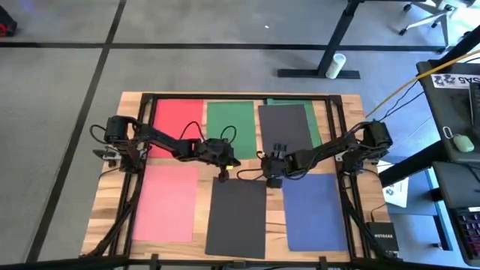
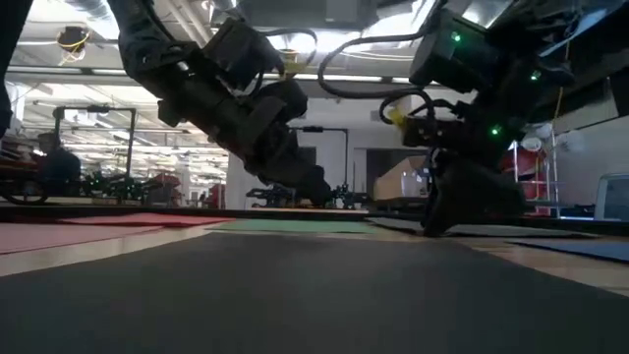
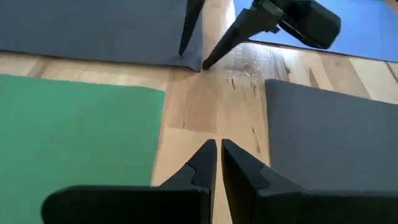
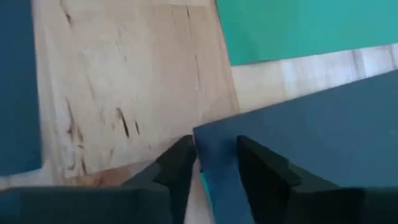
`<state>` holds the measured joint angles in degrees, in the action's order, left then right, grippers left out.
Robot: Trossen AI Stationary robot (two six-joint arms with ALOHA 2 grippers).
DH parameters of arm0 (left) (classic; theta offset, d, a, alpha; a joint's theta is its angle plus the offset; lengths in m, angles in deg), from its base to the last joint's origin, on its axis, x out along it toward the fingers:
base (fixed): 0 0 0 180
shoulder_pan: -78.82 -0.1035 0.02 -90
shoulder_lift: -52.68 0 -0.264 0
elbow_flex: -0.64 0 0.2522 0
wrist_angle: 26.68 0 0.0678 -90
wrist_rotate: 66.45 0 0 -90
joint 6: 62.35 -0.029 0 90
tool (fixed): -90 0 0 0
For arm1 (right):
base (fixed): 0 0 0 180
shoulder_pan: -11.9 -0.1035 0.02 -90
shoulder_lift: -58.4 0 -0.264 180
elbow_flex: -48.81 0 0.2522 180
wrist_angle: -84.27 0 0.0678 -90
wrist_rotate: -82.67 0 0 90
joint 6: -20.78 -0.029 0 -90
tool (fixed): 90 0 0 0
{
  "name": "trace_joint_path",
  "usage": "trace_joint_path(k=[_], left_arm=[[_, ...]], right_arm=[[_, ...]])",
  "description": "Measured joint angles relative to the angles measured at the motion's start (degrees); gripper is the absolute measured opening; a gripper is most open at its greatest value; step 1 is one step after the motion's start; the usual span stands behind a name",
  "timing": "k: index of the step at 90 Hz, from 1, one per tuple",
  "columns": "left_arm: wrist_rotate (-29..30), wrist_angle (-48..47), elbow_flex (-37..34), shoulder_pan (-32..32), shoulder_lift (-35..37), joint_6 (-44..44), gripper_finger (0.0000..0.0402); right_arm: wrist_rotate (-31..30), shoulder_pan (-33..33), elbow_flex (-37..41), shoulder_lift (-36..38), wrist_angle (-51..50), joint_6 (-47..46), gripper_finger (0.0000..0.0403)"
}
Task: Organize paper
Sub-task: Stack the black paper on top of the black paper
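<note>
Jaws of the right gripper (image 4: 213, 163) stand narrowly apart, straddling the corner of a dark grey sheet (image 1: 285, 126) in the far row, which overlaps a green sheet (image 1: 316, 127) beneath it. Left gripper (image 3: 217, 153) hovers above bare tabletop (image 3: 205, 106) between the far green sheet (image 1: 230, 118) and the near dark grey sheet, jaws nearly closed and empty. Red sheet (image 1: 177, 120) lies at far left. Near row, flat and apart: pink sheet (image 1: 166, 202), second dark grey sheet (image 1: 237, 217), blue sheet (image 1: 315, 211).
</note>
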<state>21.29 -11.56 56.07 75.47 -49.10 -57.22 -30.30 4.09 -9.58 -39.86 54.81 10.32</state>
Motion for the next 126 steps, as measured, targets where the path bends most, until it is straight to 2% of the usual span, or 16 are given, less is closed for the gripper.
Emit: trace_joint_path(k=[6, 11, 51, 76, 90, 114, 126], left_arm=[[0.0, 0.0, 0.0, 0.0, 0.0, 0.0, 0.0008], [0.0, 0.0, 0.0, 0.0, 0.0, 0.0, 0.0008], [0.0, 0.1, 0.0, 0.3, 0.0, 0.3, 0.0008], [-0.1, 0.3, 0.0, 0.7, 0.0, 0.0, 0.0008], [0.0, 0.3, 0.0, 0.7, 0.0, -0.5, 0.0008], [0.0, 0.0, 0.0, 0.7, 0.0, -0.7, 0.0008], [0.0, 0.0, 0.0, 0.7, 0.0, -0.7, 0.0008]], right_arm=[[1.1, 0.4, 0.0, 0.0, 0.1, 0.2, 0.0027], [0.9, 0.7, 0.0, 0.0, 0.2, 0.3, 0.001], [1.7, 0.8, -2.7, 2.3, -3.4, 1.2, 0.0], [5.4, 0.8, -3.3, 3.5, -3.9, 0.9, 0.0003], [4.6, 0.8, -3.2, 1.6, -4.0, 0.8, 0.0041], [-2.3, 1.2, -3.2, 1.4, -3.9, 0.0, 0.0157], [-0.5, 3.5, -3.3, -0.1, -4.1, -0.6, 0.0188]])
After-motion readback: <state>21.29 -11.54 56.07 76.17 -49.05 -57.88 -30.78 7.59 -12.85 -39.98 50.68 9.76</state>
